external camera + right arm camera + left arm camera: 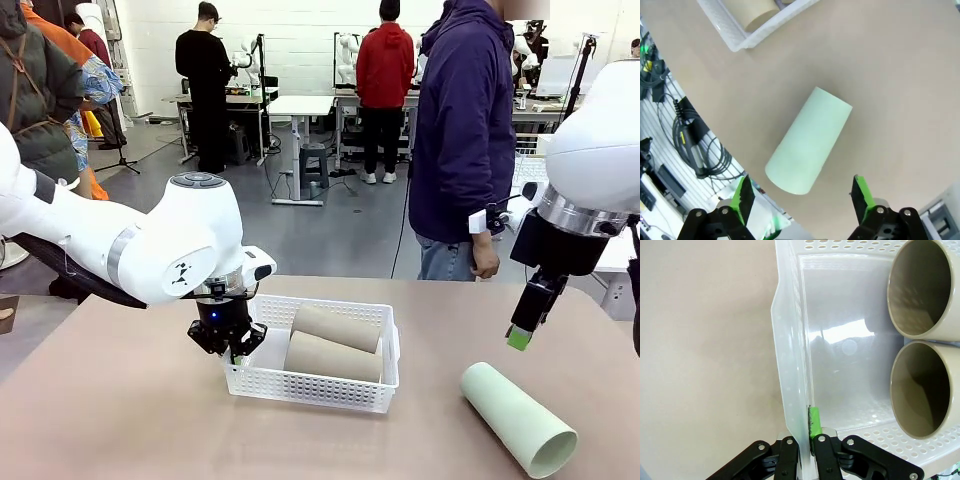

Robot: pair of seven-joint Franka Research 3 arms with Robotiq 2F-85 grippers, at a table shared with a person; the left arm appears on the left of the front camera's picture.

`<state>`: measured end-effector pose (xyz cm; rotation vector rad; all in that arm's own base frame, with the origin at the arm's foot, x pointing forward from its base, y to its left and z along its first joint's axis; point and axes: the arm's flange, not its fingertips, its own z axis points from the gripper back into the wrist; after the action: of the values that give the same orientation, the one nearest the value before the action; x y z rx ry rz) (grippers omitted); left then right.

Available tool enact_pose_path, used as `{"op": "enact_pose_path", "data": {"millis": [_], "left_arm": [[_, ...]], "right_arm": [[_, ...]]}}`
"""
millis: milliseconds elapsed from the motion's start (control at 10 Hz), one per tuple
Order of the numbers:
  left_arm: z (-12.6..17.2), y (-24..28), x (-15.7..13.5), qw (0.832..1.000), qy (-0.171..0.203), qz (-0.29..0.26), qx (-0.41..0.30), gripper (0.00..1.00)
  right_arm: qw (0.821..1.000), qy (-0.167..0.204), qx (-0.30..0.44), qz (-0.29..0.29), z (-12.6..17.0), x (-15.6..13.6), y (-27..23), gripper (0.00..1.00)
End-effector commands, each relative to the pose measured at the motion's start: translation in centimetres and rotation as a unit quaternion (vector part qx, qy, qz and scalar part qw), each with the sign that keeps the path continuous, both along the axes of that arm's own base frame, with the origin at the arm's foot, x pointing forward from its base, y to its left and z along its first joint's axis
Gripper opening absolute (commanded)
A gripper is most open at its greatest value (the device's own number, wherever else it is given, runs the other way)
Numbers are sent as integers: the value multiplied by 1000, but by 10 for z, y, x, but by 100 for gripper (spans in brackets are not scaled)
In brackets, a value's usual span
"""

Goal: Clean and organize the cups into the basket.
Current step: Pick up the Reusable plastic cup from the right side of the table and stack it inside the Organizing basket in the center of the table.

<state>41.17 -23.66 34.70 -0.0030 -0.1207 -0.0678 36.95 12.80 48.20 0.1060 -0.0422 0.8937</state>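
Cups, counted: three, all tall and without handles. Two of them beige, lying on their sides inside the basket (310, 385), side by side and touching: far beige cup (335, 327) against the back wall, near beige cup (332, 357) just in front of it, both open mouths turned toward the basket's left end. One green cup (515, 418) outside, lying on its side on the table (120, 420), to the right of the basket and well apart from it, mouth pointing toward the robot's side.

One basket, white, walls full of small holes.

Left gripper (228, 340) at the basket's left end, fingers pressed together on that short wall, one finger inside and one outside.

Right gripper (520, 335) raised to the right of the basket, above the green cup and clear of it, fingers spread wide, nothing between them.

One person (465, 130) standing beyond the basket's far side, one hand (485, 258) hanging down.
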Motion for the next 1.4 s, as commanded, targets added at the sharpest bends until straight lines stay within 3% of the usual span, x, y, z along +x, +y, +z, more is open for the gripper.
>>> {"op": "enact_pose_path", "data": {"millis": [0, 300, 500, 1100, 1300], "left_arm": [[2, 1, -1, 1000, -3, -1, 1, 0], [2, 1, -1, 1000, -3, -1, 1, 0], [2, 1, -1, 1000, -3, -1, 1, 0], [2, 1, -1, 1000, -3, -1, 1, 0], [2, 1, -1, 1000, -3, -1, 1, 0]], "right_arm": [[1000, -5, 19, 12, 10, -4, -5, 100], [1000, -7, 6, 2, 7, -2, -4, 100], [1000, 6, -17, -18, -32, 3, -11, 100], [999, 32, -9, -38, -90, 11, -3, 100], [999, 24, -11, -37, -99, 16, -1, 100]]}}
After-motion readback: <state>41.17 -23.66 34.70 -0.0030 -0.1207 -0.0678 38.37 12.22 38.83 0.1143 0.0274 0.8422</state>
